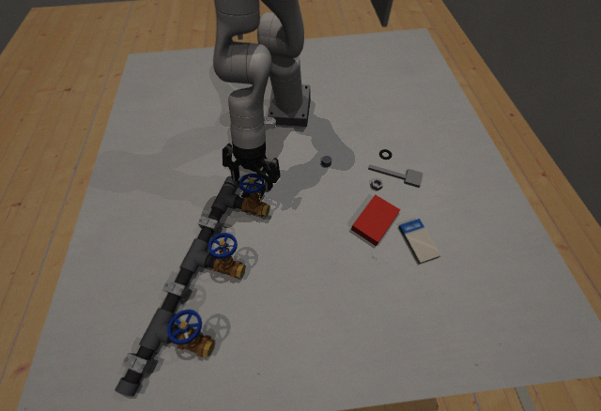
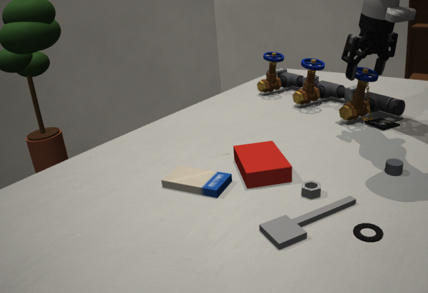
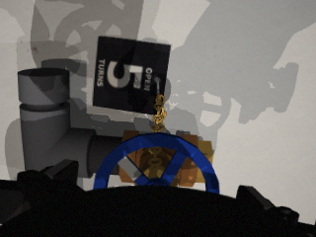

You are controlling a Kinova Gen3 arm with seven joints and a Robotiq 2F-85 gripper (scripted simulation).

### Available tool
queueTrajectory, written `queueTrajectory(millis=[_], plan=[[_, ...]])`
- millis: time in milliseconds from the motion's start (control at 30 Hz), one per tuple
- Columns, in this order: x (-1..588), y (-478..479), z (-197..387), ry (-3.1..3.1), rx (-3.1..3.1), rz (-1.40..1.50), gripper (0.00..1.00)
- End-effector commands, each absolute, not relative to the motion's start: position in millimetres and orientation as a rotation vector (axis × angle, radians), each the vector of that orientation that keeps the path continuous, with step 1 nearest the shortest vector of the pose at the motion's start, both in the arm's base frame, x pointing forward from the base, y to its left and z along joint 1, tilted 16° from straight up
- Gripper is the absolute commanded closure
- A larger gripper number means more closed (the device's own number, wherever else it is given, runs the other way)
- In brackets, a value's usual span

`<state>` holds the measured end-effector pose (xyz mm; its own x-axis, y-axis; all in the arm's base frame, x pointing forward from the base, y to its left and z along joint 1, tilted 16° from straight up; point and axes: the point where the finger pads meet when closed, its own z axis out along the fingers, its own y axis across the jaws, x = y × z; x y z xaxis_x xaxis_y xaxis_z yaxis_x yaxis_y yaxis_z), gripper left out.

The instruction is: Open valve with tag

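Three brass valves with blue handwheels stand along a grey pipe (image 1: 192, 263) (image 2: 328, 89) (image 3: 44, 123). The valve nearest the arm's base has its handwheel (image 1: 252, 185) (image 2: 366, 73) (image 3: 156, 163) between my fingers. A gold chain (image 2: 368, 104) (image 3: 159, 111) ties it to a black tag (image 2: 382, 123) (image 3: 129, 74) that reads "OPEN 5 TURNS". My gripper (image 1: 251, 170) (image 2: 365, 67) is open, pointing down, with its fingers on either side of this wheel. The middle valve (image 1: 223, 248) (image 2: 311, 64) and the far valve (image 1: 186, 329) (image 2: 273, 56) have no tag.
On the grey mat (image 1: 388, 299) lie a red block (image 1: 375, 219) (image 2: 261, 162), a cream and blue box (image 1: 419, 240) (image 2: 196, 180), a nut (image 1: 378, 182) (image 2: 310, 188), a grey flat tool (image 1: 395, 174) (image 2: 303, 221), a black washer (image 1: 385, 150) (image 2: 368, 232) and a small grey cylinder (image 1: 326, 159) (image 2: 393, 166).
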<state>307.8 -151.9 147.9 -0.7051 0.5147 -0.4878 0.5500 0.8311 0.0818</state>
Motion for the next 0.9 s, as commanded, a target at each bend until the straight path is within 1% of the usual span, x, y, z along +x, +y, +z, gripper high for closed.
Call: queueTrajectory(millis=[0, 733, 867], plan=[[307.9, -152.0, 148.3, 2.436, 0.984, -0.021, 0.00], [308.0, -152.0, 148.3, 1.915, 1.828, 0.237, 0.00], [308.0, -152.0, 148.3, 1.854, 1.896, 0.260, 0.00]])
